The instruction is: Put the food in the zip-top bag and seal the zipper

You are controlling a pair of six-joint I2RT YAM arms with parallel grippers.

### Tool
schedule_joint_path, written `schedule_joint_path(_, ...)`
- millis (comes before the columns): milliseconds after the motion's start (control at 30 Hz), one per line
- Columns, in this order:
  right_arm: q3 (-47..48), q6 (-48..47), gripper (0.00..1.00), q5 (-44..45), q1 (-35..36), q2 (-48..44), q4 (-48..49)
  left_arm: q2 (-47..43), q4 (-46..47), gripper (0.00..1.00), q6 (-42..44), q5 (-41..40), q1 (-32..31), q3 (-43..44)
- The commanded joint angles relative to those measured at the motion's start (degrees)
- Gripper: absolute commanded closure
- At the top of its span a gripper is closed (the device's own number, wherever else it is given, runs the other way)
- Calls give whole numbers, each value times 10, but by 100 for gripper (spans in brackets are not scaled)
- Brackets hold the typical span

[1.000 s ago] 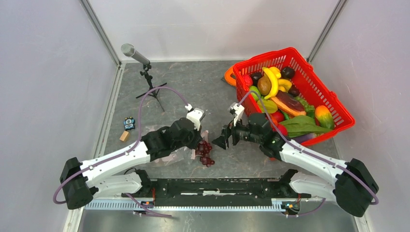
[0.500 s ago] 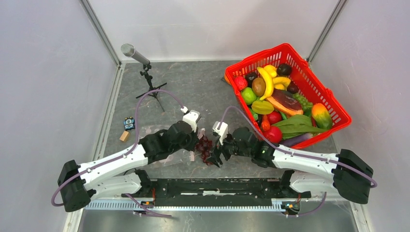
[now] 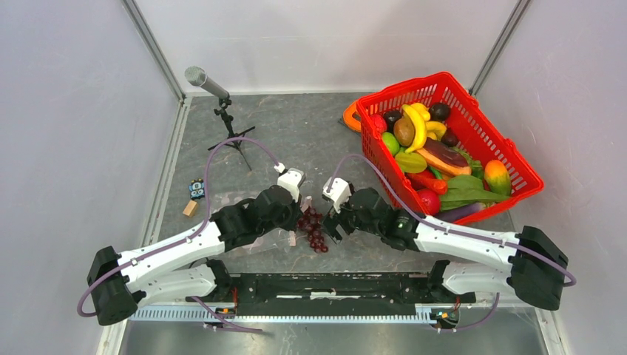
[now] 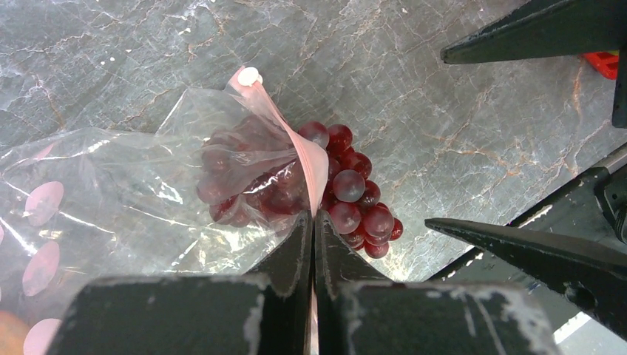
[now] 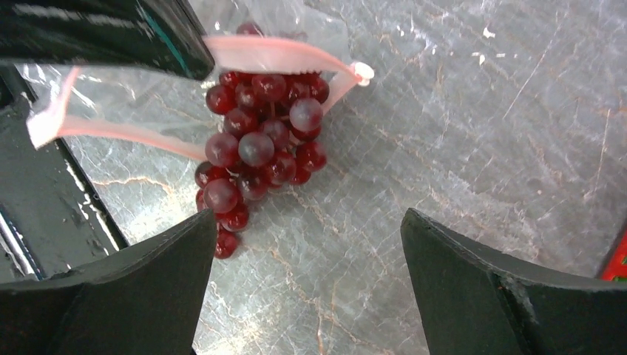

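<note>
A bunch of dark red grapes (image 3: 314, 231) (image 4: 347, 200) (image 5: 259, 148) lies on the grey table at the mouth of the clear zip-top bag (image 3: 259, 238) (image 4: 133, 200), part under the plastic, part outside. My left gripper (image 3: 299, 220) (image 4: 313, 222) is shut on the pink zipper (image 4: 310, 159) (image 5: 273, 53), holding the upper lip lifted. My right gripper (image 3: 330, 225) (image 5: 308, 214) stands wide open just right of the grapes with nothing between its fingers. More food fills the red basket (image 3: 517, 159).
An orange ring (image 3: 350, 117) lies behind the basket's left corner. A microphone on a small tripod (image 3: 222, 103) stands at the back left. A small blue object (image 3: 197, 189) and a wooden block (image 3: 191, 208) sit near the left wall.
My right arm has turned and dropped a little beside the grapes, its jaws spreading wider. The basket shifted slightly. The left gripper stayed shut on the zipper.
</note>
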Motion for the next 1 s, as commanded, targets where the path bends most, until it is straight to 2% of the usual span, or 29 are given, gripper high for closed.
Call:
schedule_joint_path(0, 54, -29, 3, -19, 3, 29, -42, -11, 14, 98, -8, -18, 0, 6)
schedule_joint_path(167, 21, 16, 3, -64, 37, 75, 29, -12, 5, 98, -7, -24, 0, 5)
schedule_joint_path(433, -17, 73, 2, -50, 42, 123, 125, -13, -6, 98, -7, -30, 0, 2)
schedule_joint_path(500, -38, 86, 2, -23, 42, 132, 155, -14, -10, 98, -7, -31, 0, 2)
schedule_joint_path(667, -48, 84, 3, -9, 42, 160, 203, -15, -8, 98, -10, -32, 0, -3)
schedule_joint_path(800, -80, 105, 13, -30, 42, 178, 291, -13, -7, 98, -10, -34, 0, -4)
schedule_joint_path(967, -120, 126, 39, 17, 42, 177, 366, -12, -7, 98, -8, -31, 0, -2)
